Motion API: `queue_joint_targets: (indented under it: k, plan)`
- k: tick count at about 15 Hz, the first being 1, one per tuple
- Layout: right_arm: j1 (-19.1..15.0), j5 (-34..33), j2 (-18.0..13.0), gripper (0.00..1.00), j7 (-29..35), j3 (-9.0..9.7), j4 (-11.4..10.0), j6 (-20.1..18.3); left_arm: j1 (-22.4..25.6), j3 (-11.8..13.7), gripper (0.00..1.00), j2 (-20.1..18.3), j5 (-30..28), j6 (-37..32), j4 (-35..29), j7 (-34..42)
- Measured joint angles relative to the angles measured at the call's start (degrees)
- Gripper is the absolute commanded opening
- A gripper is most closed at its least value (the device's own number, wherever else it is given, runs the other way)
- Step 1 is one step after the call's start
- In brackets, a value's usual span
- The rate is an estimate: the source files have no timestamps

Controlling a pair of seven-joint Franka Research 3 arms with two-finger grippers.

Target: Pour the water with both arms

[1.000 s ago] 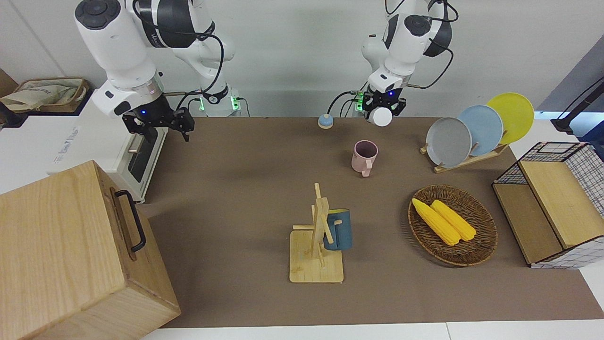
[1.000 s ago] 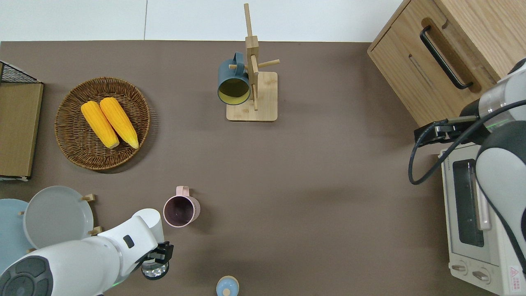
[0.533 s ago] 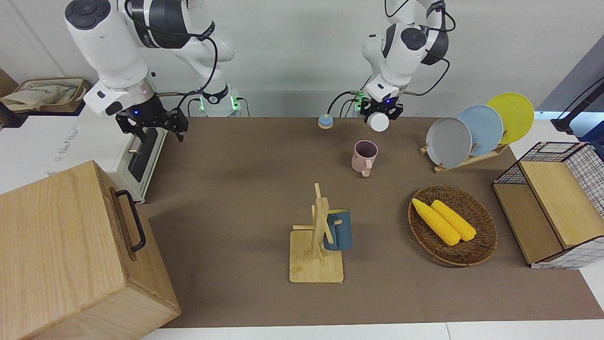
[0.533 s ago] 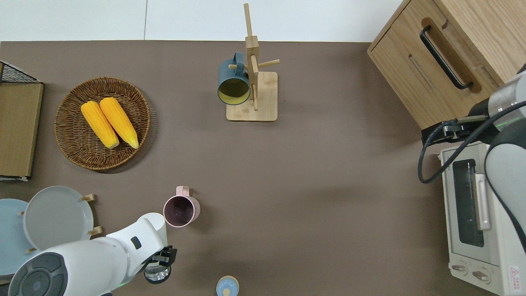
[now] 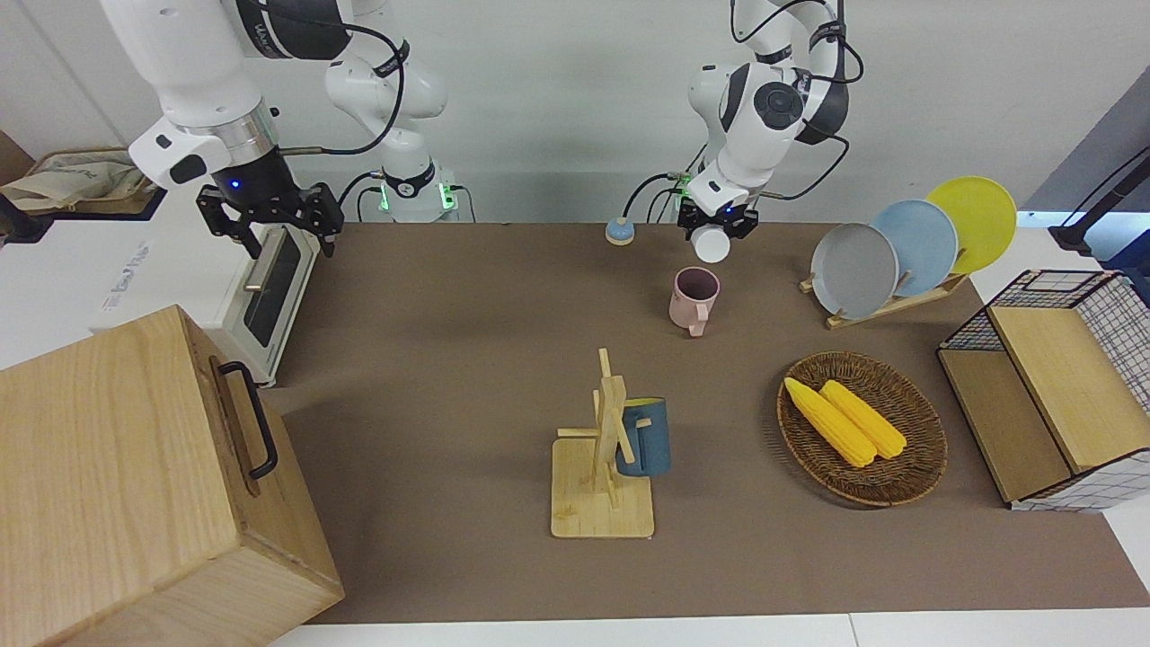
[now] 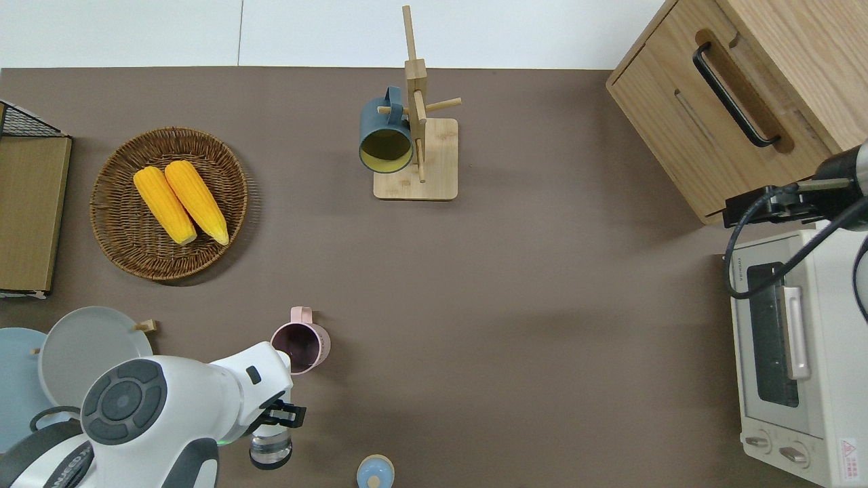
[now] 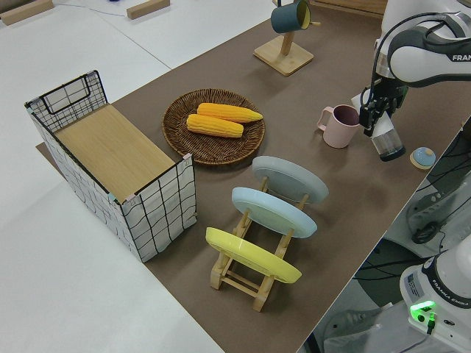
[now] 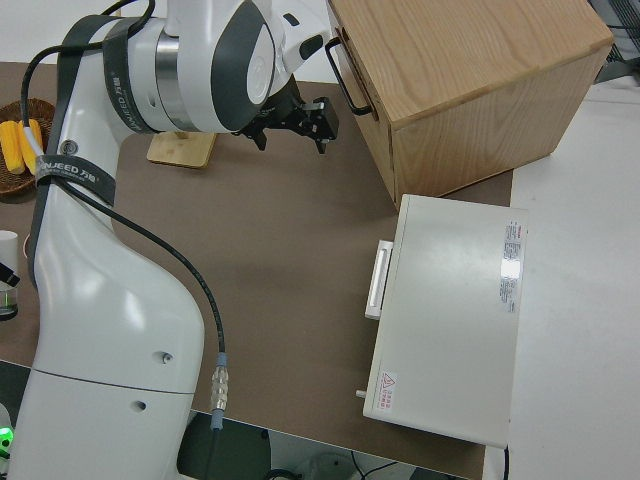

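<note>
The left gripper [image 5: 716,225] shows in the upper middle of the front view, clenched around a small clear bottle [image 6: 270,450] with a dark base. The bottle hangs tilted from the gripper over the brown counter [image 6: 515,291], at the lower left of the overhead view, just below the pink mug [image 6: 300,348] in that frame. In the left side view the bottle hangs in the air beside the mug without touching it. The left arm [image 5: 764,99] bends down from its shoulder at the top of the front view, its wrist pointing steeply at the counter and its elbow folded high.

A small blue cap [image 6: 375,472] lies on the counter at the bottom edge of the overhead view, near the bottle.

The right gripper [image 5: 269,212] sits at the upper left of the front view, empty, its fingers spread apart and pointing downward. It hangs over the edge of the white toaster oven [image 6: 793,352], at the right edge of the overhead view, just below the wooden box [image 6: 739,81] there. The right arm [image 5: 207,72] reaches down from the top left corner of the front view, a black cable looping off its wrist.
</note>
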Motion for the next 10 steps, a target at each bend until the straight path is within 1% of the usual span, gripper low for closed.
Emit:
queue_joint_targets:
  k: [4, 10]
  plan:
    - [0.1, 0.0, -0.1, 0.992, 0.0, 0.46, 0.2, 0.0, 0.0, 0.2, 0.0, 3.8, 0.0, -3.9, 3.5, 0.0]
    - [0.1, 0.6, 0.0, 0.992, 0.0, 0.71, 0.2, 0.0, 0.0, 0.3, 0.0, 7.0, 0.0, -7.1, 5.4, -1.2]
